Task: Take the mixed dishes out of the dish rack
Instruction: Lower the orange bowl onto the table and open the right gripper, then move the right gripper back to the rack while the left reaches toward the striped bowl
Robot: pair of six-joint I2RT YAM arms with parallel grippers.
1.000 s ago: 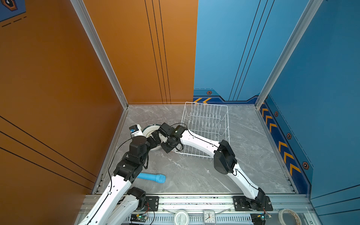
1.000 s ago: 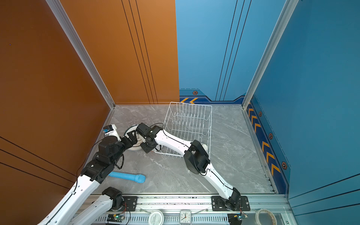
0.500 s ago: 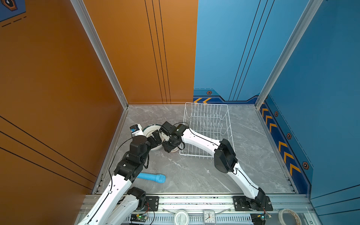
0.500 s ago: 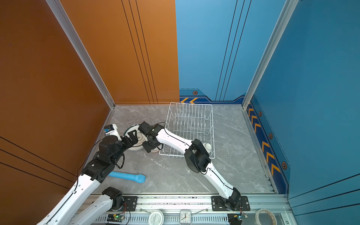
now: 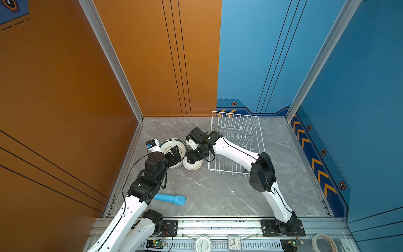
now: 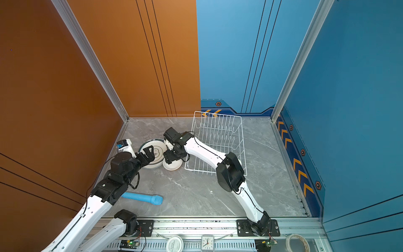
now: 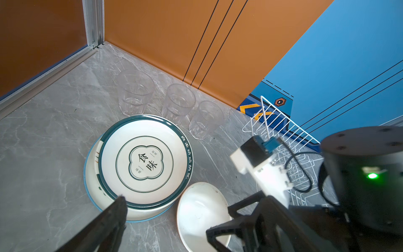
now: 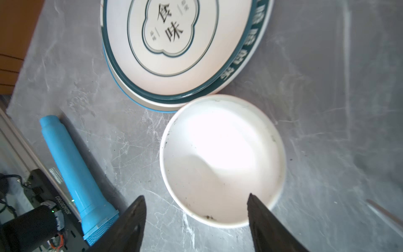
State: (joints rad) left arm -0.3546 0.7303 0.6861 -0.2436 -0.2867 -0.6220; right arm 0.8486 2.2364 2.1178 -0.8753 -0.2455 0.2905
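Looks like I'm finishing the unload. My right gripper [image 8: 196, 196] is hovering, jaws spread, straight over the one white bowl [image 8: 222, 157], which is sitting free on the table [image 5: 218, 192]. Just beyond it my left gripper [image 5: 174, 153] is gaping wide above the plates [image 7: 144, 161], three stacked I think. Past those, three tumblers [image 7: 177, 102] are standing. The one dish rack [image 5: 235, 114], off to the gripper's side, still holds a white dish, so next I'm probably going back for that.

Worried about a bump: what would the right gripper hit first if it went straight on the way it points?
Probably the white bowl: the right gripper points down at its near rim, jaws open, one over the bowl, the other over the table. How close is hard to tell.
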